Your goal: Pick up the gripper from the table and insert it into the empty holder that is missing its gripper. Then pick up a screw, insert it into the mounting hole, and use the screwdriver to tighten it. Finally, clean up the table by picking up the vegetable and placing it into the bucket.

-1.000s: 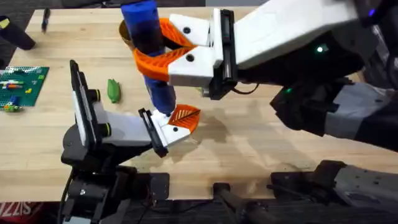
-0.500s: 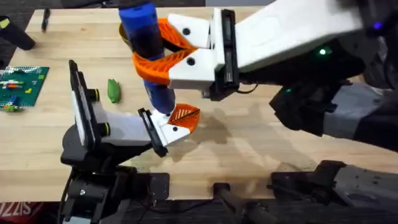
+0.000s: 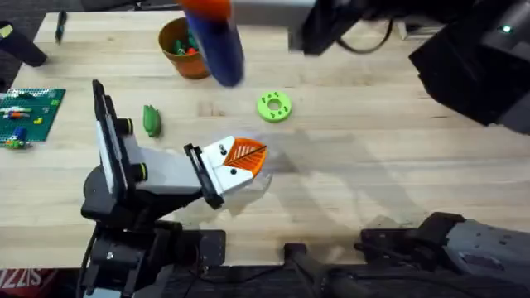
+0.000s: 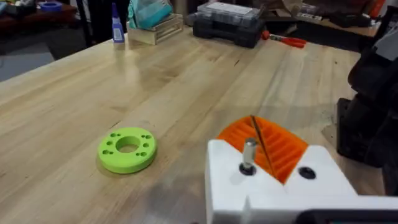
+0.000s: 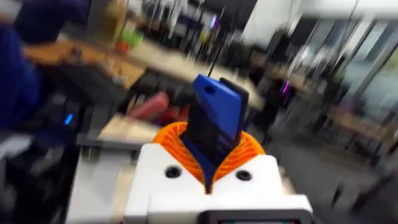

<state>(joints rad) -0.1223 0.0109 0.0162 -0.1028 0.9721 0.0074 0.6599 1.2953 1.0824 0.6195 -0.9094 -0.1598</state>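
The holder (image 3: 224,165) is sitting at mid-tabletop with the orange ribbed gripper (image 3: 247,154) already seated in it, and the white block is part of the left arm's own gripper. In the left wrist view a screw (image 4: 249,154) is standing proud in the mounting hole, its head not yet flush, beside the ribbed orange wedge. The step in hand looks like taking the screwdriver away from the screw. The blue screwdriver (image 3: 217,41) is hanging high over the far side of the tabletop, clamped between the right arm's jaws, well apart from the holder. Next it probably needs putting down at the far side. The green vegetable (image 3: 151,119) is lying left of the holder, the orange bucket (image 3: 184,48) beyond it; a green ring (image 3: 274,107) is resting nearby.
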